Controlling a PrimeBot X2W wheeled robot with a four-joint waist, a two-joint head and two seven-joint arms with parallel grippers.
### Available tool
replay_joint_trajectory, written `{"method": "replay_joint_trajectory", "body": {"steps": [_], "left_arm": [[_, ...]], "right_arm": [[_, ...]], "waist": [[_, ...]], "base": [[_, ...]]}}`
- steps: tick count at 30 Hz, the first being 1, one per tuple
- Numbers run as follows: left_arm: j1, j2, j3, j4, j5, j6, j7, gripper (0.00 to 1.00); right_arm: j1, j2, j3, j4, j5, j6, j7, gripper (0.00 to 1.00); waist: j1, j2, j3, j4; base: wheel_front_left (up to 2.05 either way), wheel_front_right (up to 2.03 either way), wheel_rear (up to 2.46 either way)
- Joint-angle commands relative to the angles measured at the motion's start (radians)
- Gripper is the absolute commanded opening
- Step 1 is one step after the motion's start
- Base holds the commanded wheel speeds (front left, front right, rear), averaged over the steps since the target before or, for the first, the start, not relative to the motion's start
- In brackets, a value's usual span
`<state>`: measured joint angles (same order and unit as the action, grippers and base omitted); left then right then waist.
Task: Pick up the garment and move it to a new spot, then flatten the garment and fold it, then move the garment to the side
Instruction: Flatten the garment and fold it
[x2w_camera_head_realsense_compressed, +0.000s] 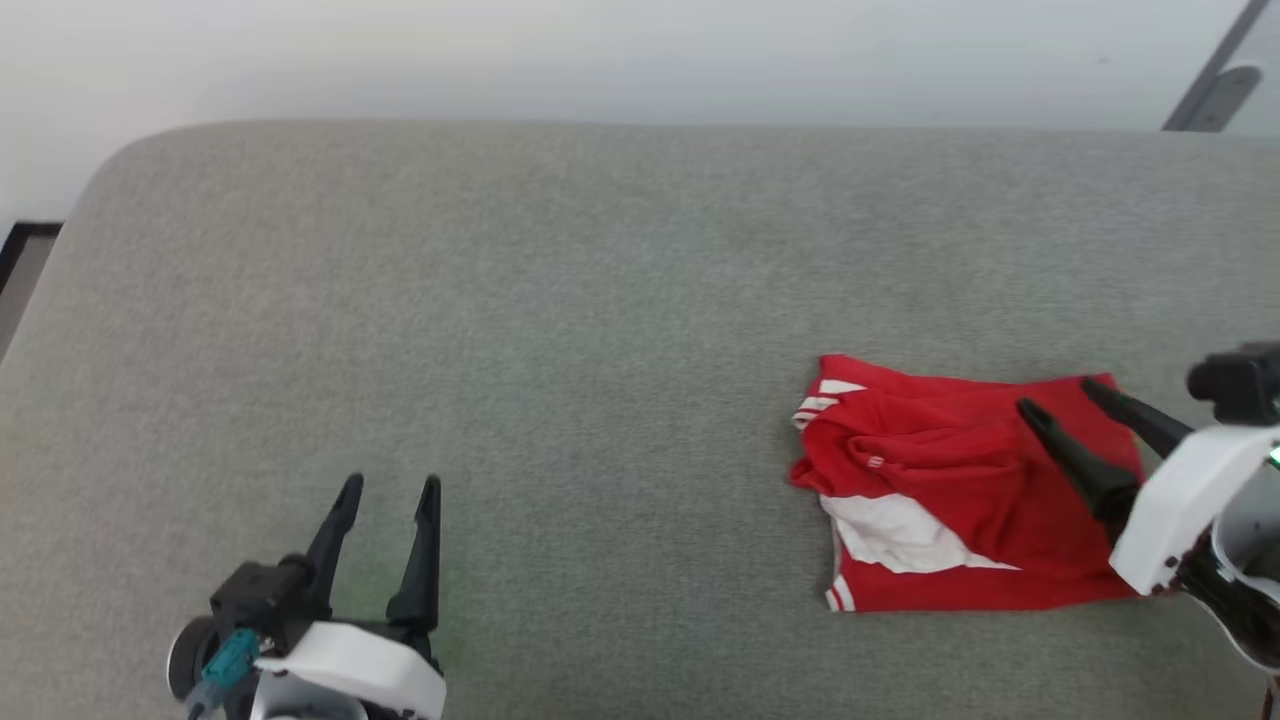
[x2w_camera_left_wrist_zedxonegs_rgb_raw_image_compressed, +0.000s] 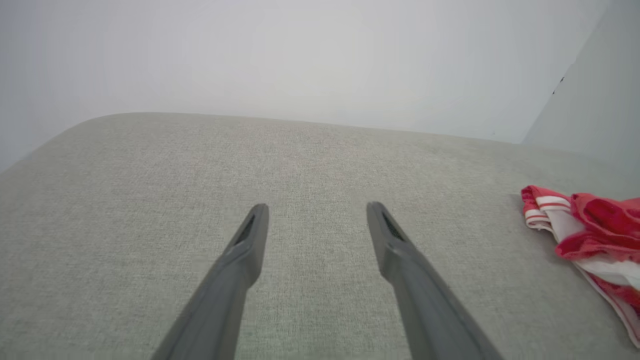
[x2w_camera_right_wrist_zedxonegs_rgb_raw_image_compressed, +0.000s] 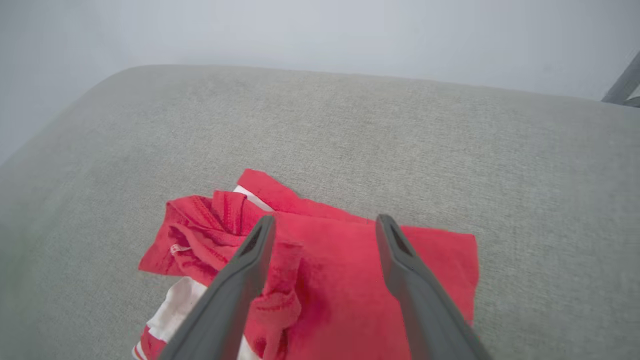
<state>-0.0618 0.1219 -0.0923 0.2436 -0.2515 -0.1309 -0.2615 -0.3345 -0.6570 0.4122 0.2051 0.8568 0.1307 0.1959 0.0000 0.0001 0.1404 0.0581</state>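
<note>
A padded grey surface (x2w_camera_head_realsense_compressed: 560, 300) spans the head view, with a pale wall (x2w_camera_head_realsense_compressed: 600, 50) behind it at 12 o'clock. The garment (x2w_camera_head_realsense_compressed: 960, 500) lies at about 4 o'clock on this surface. It is a loosely folded red rectangle, rumpled along its 9 o'clock side, with a white panel (x2w_camera_head_realsense_compressed: 900, 530) near its front edge.

The right gripper (x2w_camera_head_realsense_compressed: 1057, 395) reaches in from 3 o'clock over the garment's far right corner. Its fingers (x2w_camera_right_wrist_zedxonegs_rgb_raw_image_compressed: 240, 280) are spread apart with nothing between them; they hover clear of the cloth.

The left gripper (x2w_camera_head_realsense_compressed: 392, 482) sits at 7 o'clock, well apart from the garment. Its fingers (x2w_camera_left_wrist_zedxonegs_rgb_raw_image_compressed: 240, 260) are likewise parted over bare upholstery.

A slanted grey strut (x2w_camera_head_realsense_compressed: 1215, 85) shows at 1 o'clock.
</note>
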Motion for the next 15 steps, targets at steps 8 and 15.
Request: {"method": "replay_joint_trajectory", "body": {"steps": [8, 15], "left_arm": [[0.049, -0.004, 0.029, 0.03, -0.028, 0.001, -0.005, 1.0], [0.085, -0.012, 0.072, 0.005, -0.026, 0.001, -0.005, 1.0]], "right_arm": [[0.034, 0.012, -0.004, 0.131, 0.03, 0.0, -0.273, 1.0], [0.062, 0.051, -0.018, 0.211, -0.005, 0.0, -0.451, 1.0]], "waist": [[0.0, -0.0001, -0.059, -0.058], [0.0, -0.0001, -0.098, -0.068]], "base": [[0.0, 0.0, 0.0], [0.0, 0.0, 0.0]]}}
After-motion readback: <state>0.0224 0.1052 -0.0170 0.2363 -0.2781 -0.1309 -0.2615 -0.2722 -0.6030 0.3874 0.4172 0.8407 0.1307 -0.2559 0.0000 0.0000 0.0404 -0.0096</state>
